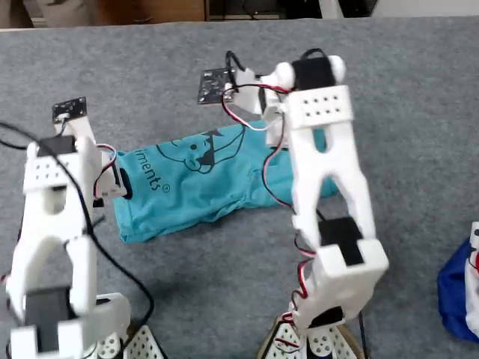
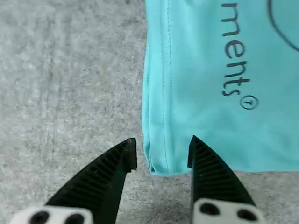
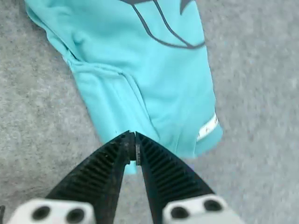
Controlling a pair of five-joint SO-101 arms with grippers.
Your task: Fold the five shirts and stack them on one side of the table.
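A teal shirt [image 1: 202, 179] with dark print lies folded into a long strip on the grey table, running from the left arm to the right arm. My left gripper [image 2: 162, 151] is open, and its two fingertips straddle the hemmed corner of the teal shirt [image 2: 205, 70] at its left end. My right gripper [image 3: 132, 148] is shut, with its tips together well above the teal shirt [image 3: 149, 79] near its white label [image 3: 208, 127]. No cloth is pinched between them.
A blue and white bundle of cloth [image 1: 458, 288] sits at the table's right edge. Both arm bases stand at the front edge. Bare grey felt [image 1: 419, 112] stretches behind and to the right of the shirt.
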